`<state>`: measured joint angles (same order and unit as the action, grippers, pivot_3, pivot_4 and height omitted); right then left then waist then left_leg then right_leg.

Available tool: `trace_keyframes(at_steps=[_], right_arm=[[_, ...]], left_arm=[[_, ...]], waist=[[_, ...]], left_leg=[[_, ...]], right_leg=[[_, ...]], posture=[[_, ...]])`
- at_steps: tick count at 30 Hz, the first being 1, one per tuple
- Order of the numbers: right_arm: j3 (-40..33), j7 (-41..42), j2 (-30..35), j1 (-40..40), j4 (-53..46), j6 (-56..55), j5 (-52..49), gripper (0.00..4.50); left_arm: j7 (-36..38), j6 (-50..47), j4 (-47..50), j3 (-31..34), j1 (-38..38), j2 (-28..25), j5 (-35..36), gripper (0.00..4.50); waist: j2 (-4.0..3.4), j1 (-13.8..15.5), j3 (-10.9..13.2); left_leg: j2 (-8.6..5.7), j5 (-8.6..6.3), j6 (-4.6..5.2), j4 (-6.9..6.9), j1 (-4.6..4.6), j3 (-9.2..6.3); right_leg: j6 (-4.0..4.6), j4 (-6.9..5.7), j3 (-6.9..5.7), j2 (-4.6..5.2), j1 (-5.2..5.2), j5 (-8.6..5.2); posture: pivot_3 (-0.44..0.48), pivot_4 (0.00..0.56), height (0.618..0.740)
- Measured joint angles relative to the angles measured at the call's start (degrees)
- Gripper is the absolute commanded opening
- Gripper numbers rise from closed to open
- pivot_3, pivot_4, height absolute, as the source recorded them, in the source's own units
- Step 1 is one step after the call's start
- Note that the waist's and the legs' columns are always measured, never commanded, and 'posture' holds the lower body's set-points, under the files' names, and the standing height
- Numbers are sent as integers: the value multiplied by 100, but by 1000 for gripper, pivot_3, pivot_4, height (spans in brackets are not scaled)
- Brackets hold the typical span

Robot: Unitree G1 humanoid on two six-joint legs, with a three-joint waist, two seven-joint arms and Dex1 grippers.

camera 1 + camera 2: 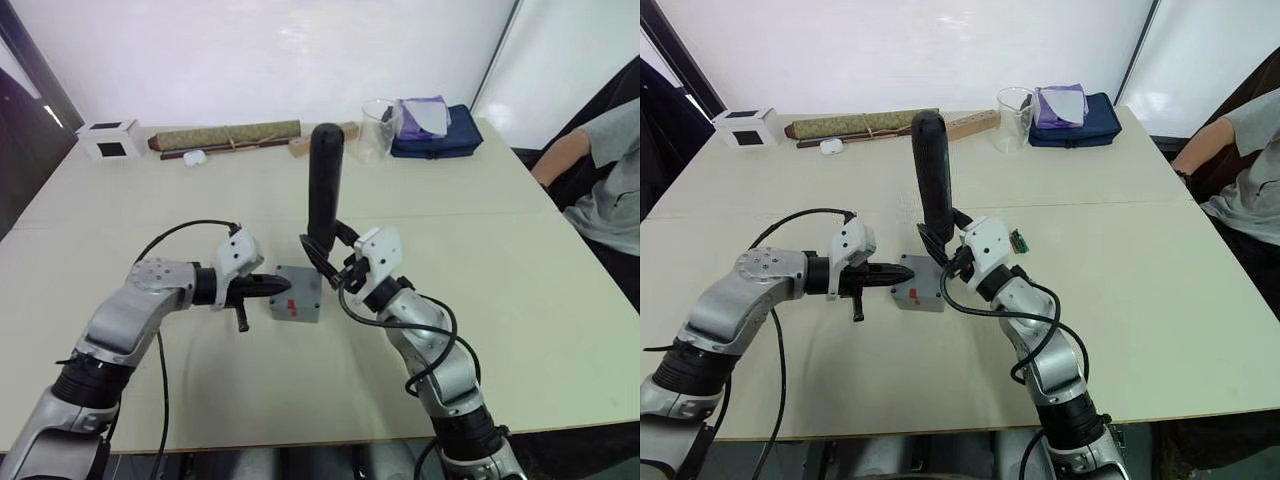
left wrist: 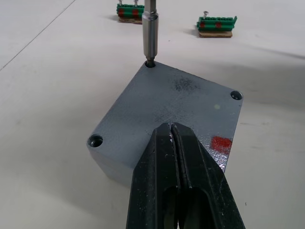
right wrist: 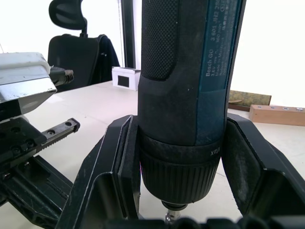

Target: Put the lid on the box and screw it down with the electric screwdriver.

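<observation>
The grey box (image 1: 296, 300) sits mid-table with the flat lid (image 2: 181, 105) lying on top of it; a red mark shows near one lid corner. My left gripper (image 1: 278, 285) is shut, its fingertips (image 2: 174, 133) reaching in over the lid's left side. My right gripper (image 1: 325, 255) is shut on the black electric screwdriver (image 1: 324, 190), holding it upright. The screwdriver's metal bit (image 2: 150, 28) stands in the lid's far corner hole. Two other corner holes show in the left wrist view. In the right wrist view the fingers (image 3: 119, 162) clamp the tool's body just above its chuck.
Along the table's far edge stand a white cube with a black window (image 1: 110, 138), a rolled mat (image 1: 225, 136), a clear cup (image 1: 375, 128) and a blue bag (image 1: 435, 130). Two green blocks holding screws (image 2: 217, 25) lie beyond the box. A person (image 1: 600, 190) sits at the right.
</observation>
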<state>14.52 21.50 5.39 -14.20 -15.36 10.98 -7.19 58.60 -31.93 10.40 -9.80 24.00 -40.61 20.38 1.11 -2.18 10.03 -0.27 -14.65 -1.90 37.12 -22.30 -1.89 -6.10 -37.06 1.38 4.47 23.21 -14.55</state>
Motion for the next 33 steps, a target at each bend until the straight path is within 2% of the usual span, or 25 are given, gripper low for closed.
trace_keyframes(at_steps=[6, 9, 18, 33], right_arm=[[102, 2, 71, 18, -12, 116, 70, 2176], [123, -25, 74, 18, -18, 228, 102, 2176], [135, -161, 94, -163, -14, 682, 173, 2176], [122, -136, 103, -147, -17, 714, 168, 2176]], left_arm=[[16, 103, -2, -60, -78, -39, -118, 0], [16, 93, -3, -68, -123, -40, -124, 0], [-10, 105, -22, -149, -132, -12, -190, 0], [-38, 87, 46, -171, -186, 1, -192, 0]], waist=[[2, -3, -74], [5, -3, -81], [14, 12, -157], [16, 32, -191]], left_leg=[[1, -4, 6, -12, 37, 1], [5, -12, 15, -24, 94, 2], [7, -13, 17, -28, 95, -9], [15, -14, 17, -75, 103, -18]], right_leg=[[22, 2, -1, 0, -31, -20], [28, 10, -1, 3, -83, -48], [31, 11, -1, 8, -84, -56], [44, 64, -2, 14, -93, -65]], posture=[[0, 150, 740], [0, 150, 740], [0, 150, 740], [0, 150, 740]])
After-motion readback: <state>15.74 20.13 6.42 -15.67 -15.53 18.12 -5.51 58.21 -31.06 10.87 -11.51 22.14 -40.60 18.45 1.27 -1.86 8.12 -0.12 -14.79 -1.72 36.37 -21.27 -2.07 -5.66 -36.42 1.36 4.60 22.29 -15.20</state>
